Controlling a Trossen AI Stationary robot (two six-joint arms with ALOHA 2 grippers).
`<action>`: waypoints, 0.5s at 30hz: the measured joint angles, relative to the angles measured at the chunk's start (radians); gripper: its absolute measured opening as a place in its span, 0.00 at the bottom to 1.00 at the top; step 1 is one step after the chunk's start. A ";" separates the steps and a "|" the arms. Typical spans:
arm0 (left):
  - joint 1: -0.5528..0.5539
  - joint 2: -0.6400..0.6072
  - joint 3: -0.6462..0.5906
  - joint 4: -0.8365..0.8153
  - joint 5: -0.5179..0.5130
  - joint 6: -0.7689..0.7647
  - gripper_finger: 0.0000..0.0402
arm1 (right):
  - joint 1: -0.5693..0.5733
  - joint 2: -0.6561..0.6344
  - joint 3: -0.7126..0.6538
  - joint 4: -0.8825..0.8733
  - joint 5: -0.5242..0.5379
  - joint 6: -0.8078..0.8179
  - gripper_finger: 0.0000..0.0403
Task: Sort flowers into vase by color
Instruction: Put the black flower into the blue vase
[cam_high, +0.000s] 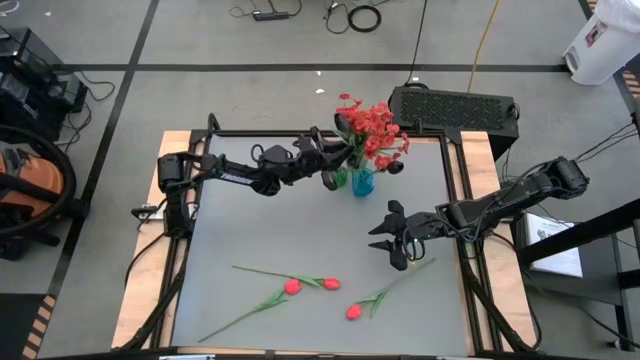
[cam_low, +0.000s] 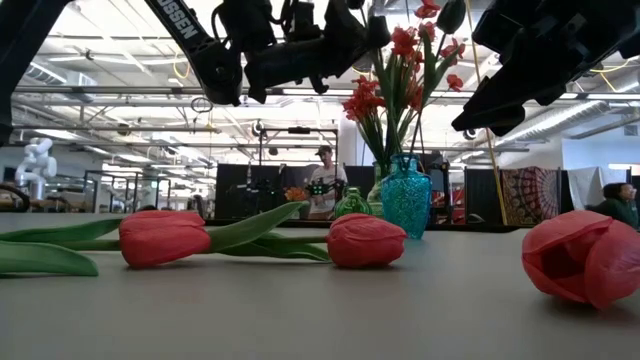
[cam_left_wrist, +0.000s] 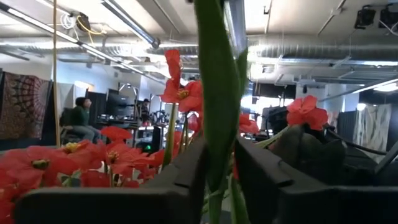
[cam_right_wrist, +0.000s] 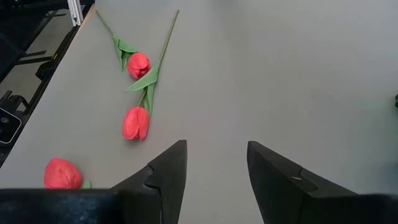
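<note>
Green stem (cam_left_wrist: 214, 93) sits btwn left gripper (cam_high: 334, 172) fingers, spread, above teal vase (cam_high: 363, 183); could miss vase. Right gripper (cam_high: 392, 240) fingers spread, empty.

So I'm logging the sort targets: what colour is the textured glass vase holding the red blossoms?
Pale green glass vase, clearest in the low view.

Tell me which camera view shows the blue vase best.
The low view: the blue vase stands upright there, unobstructed, red blossoms above. The high view shows it small from above. Neither wrist view shows it.
</note>
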 joint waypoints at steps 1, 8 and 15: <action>0.000 0.000 0.000 0.000 0.000 0.005 0.26 | 0.000 0.000 0.000 0.000 0.000 0.001 0.40; 0.000 -0.001 0.000 -0.029 0.001 0.070 0.43 | 0.000 0.000 0.000 0.000 0.000 0.002 0.40; 0.002 -0.001 0.000 -0.093 0.025 0.108 0.44 | 0.000 0.000 0.000 0.000 0.000 0.003 0.40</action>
